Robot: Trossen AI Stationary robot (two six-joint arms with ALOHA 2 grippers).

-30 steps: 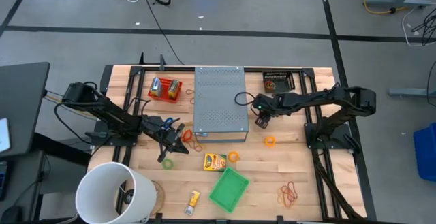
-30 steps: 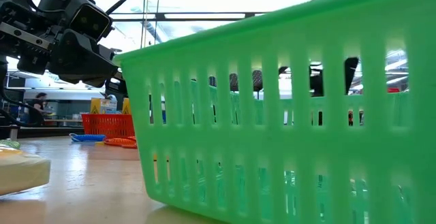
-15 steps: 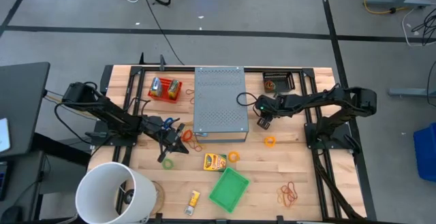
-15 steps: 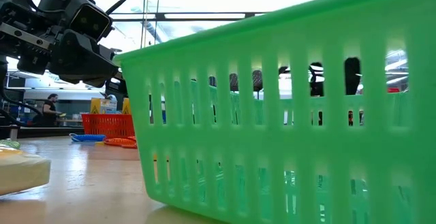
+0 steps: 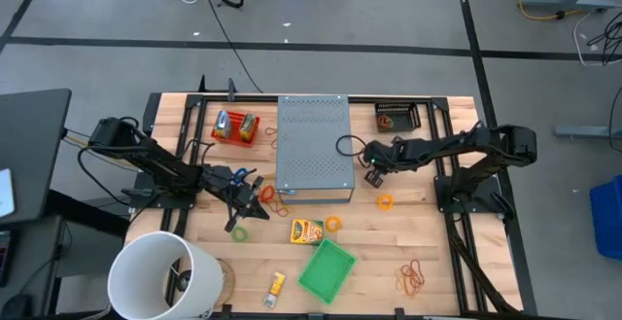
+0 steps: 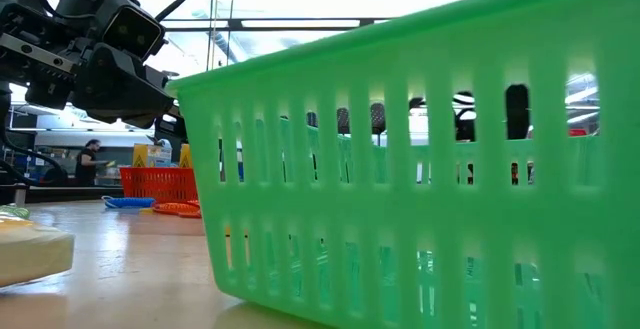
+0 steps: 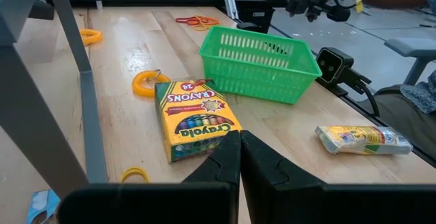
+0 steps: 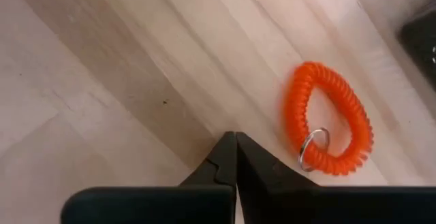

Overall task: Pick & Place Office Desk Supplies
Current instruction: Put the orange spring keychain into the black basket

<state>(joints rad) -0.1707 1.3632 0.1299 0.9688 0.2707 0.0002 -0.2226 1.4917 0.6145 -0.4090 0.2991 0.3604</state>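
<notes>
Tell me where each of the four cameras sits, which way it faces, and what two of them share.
High: overhead, straight down; both arms, grey box.
Low: table height, facing the green basket; an arm upper left.
Left wrist: past the shut left hand at the crayon box.
Right wrist: down past the shut, empty right hand at an orange coil.
Shared: basket in high, low, left wrist.

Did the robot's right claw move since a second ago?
Yes. The right gripper crept a little toward the front of the table, and its jaws closed on nothing.

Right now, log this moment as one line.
left gripper: shut, empty, facing crayon box | right gripper: shut, empty, beside orange coil
</notes>
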